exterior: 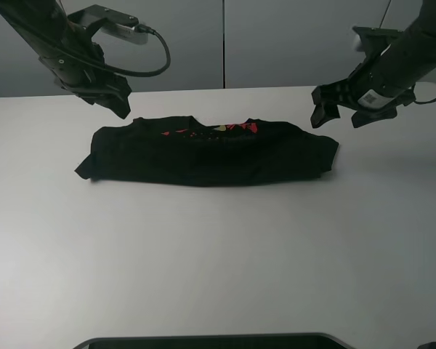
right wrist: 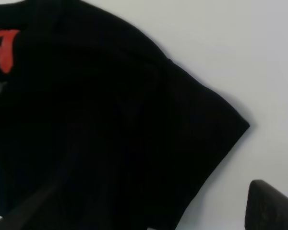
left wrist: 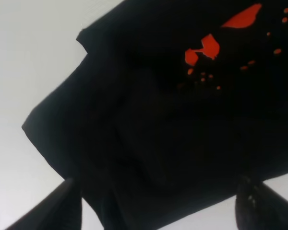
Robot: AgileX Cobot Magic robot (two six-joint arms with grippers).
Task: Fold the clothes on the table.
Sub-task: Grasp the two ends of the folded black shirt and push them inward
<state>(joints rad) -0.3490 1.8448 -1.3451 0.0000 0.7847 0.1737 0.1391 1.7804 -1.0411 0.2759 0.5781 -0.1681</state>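
Exterior high view: I see the black shirt point(exterior: 211, 154) lying folded into a wide band across the far middle of the white table point(exterior: 218, 262). A strip of red print point(exterior: 225, 129) shows along its far edge. My left gripper point(exterior: 116, 100) hangs just above the shirt's left end. On the left wrist camera its fingers point(left wrist: 62, 208) stand wide apart with nothing between them, and the shirt's corner lies below. My right gripper point(exterior: 341, 115) hovers just off the shirt's right end, jaws spread wide and empty. The right wrist camera shows one finger point(right wrist: 271, 206) over bare table beside the shirt's corner.
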